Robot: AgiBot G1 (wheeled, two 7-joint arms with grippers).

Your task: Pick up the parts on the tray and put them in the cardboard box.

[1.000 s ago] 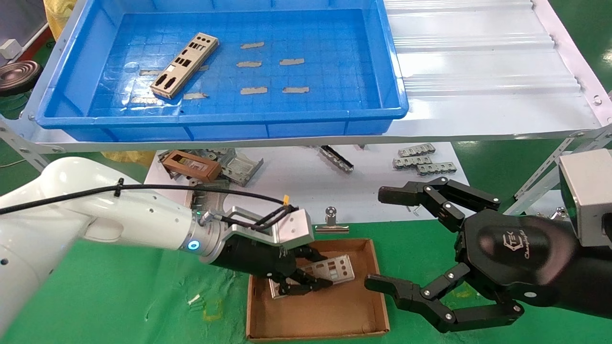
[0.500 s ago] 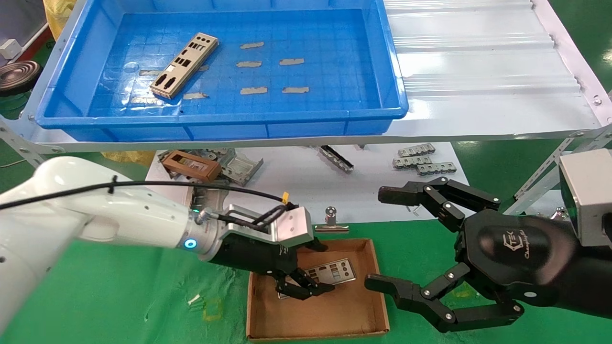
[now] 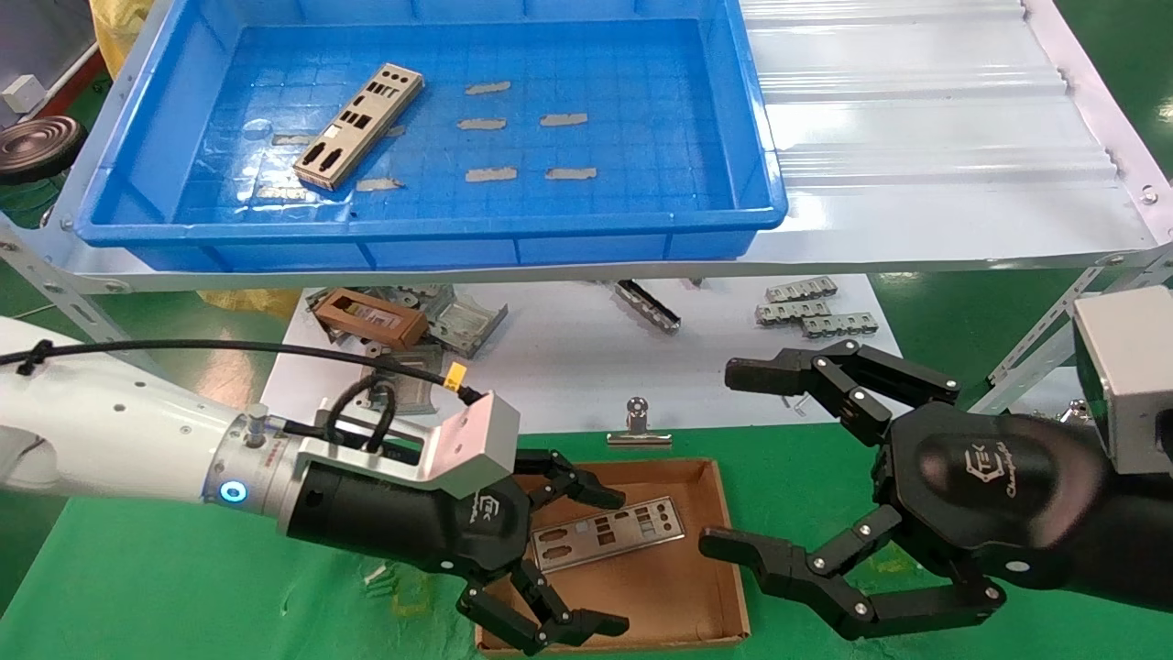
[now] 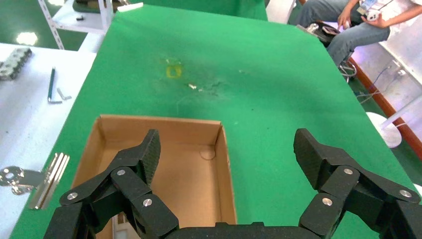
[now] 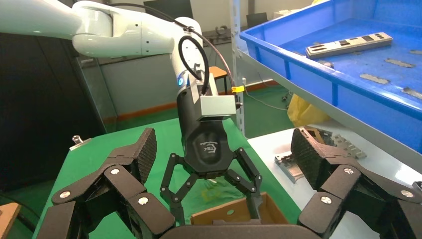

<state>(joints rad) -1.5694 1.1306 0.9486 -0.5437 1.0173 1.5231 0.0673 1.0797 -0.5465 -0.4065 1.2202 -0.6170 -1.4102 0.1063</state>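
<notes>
**Plate lies loose in the box, both grippers spread**

Where the head view's lower edge cuts across, the left gripper (image 3: 573, 559) hangs over the near-left part of the cardboard box (image 3: 719, 587), its black jointed fingers splayed wide and gripping nothing. At lower right the right gripper (image 3: 733, 486) sits just beside the box's right wall, its ribbed-pad fingers likewise spread apart and empty. Inside the shallow brown box, flat on the matt cardboard floor, rests one part (image 3: 609, 533): a thin silvery rectangular plate punched with small rectangular and oval cut-outs, clear of the fingers on either side. A green cloth (image 3: 183, 587) covers the surface under the box. Just past the box's far wall a metal binder clip (image 3: 639, 426) lies on a white sheet (image 3: 568, 348), with chunky grey brackets (image 3: 806, 307) and a brown frame-like piece (image 3: 367, 316) farther up. Across the upper left, the bright-blue tray (image 3: 550, 243) with raised rim and grid-patterned floor holds a second plate (image 3: 359, 126), lying diagonally, among small grey strips (image 3: 490, 174). A white corrugated sheet (image 3: 916, 119) fills the upper right.
</notes>
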